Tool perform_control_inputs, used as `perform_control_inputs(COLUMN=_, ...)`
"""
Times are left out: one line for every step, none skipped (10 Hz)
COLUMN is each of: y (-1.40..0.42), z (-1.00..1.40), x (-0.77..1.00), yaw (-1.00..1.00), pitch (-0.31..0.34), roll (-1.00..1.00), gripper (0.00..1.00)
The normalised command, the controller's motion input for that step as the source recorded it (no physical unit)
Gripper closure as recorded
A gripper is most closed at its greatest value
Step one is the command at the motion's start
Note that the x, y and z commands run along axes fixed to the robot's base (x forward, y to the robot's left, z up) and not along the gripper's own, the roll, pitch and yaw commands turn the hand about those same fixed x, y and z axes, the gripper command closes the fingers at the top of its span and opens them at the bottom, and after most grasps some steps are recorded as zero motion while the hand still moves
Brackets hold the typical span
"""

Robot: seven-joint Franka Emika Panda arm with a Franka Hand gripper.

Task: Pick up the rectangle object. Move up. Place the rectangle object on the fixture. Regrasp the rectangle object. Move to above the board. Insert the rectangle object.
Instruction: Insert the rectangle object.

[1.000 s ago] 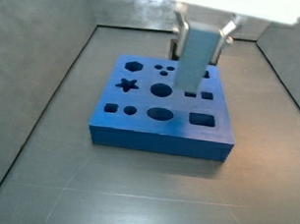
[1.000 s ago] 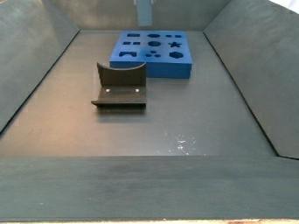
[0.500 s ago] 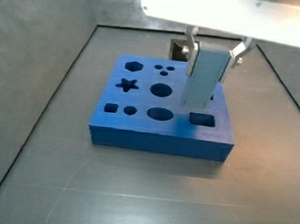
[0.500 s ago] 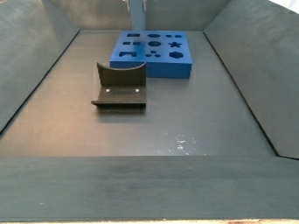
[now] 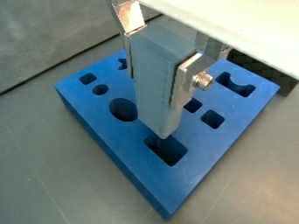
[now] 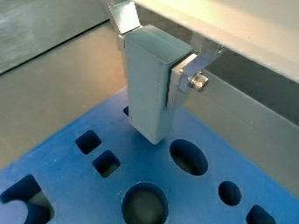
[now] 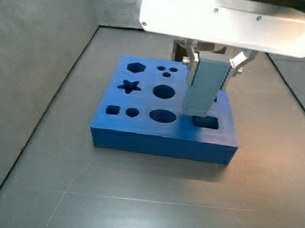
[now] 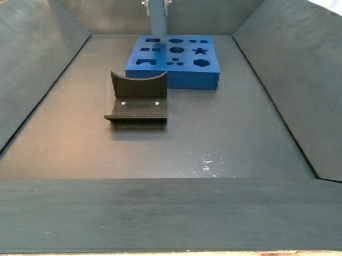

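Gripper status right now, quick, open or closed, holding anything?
Gripper: closed on the rectangle object, held upright above the board.

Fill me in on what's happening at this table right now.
The gripper holds the rectangle object upright, clamped between its fingers, directly above a rectangular cutout near the edge of the board. In a wrist view its lower end hangs just above the hole, not yet inserted. The fixture stands empty beside the board.

The gripper [image 5: 158, 48] hangs straight down from the wrist, fingers [image 6: 191, 74] vertical and closed flat against something held upright between them. In a side view the gripper [image 7: 212, 57] seems partly hidden beneath its white housing.
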Motion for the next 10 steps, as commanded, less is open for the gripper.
perform_control_inputs(y=0.00, z=-0.13, x=0.04, yaw=0.24, pitch=-0.120, roll=0.35, gripper=1.00)
perform_control_inputs(y=-0.09, z=-0.26, x=0.15, yaw=0.09, pitch=-0.014, roll=0.11, gripper=1.00)
perform_control_inputs(y=-0.19, z=-0.33, x=0.20, yaw=0.01, pitch=0.000, roll=0.00, gripper=1.00)
perform_control_inputs(y=-0.26, z=-0.37, x=0.10, yaw=0.00, pitch=0.000, roll=0.00, gripper=1.00)
perform_control_inputs(y=-0.24, z=-0.40, x=0.03, yaw=0.00, pitch=0.000, roll=-0.07, gripper=1.00)
perform_control_inputs(y=-0.14, z=-0.33, x=0.00, yaw=0.00, pitch=0.000, roll=-0.11, gripper=1.00)
perform_control_inputs(y=0.00, z=-0.32, x=0.00, yaw=0.00, pitch=0.000, roll=-0.13, gripper=1.00)
perform_control_inputs(y=0.00, z=-0.34, x=0.08, yaw=0.00, pitch=0.000, roll=-0.20, gripper=1.00)
perform_control_inputs(y=0.07, z=-0.33, x=0.09, yaw=0.00, pitch=0.000, roll=-0.21, gripper=1.00)
perform_control_inputs(y=0.07, z=-0.32, x=0.16, yaw=0.00, pitch=0.000, roll=-0.17, gripper=1.00)
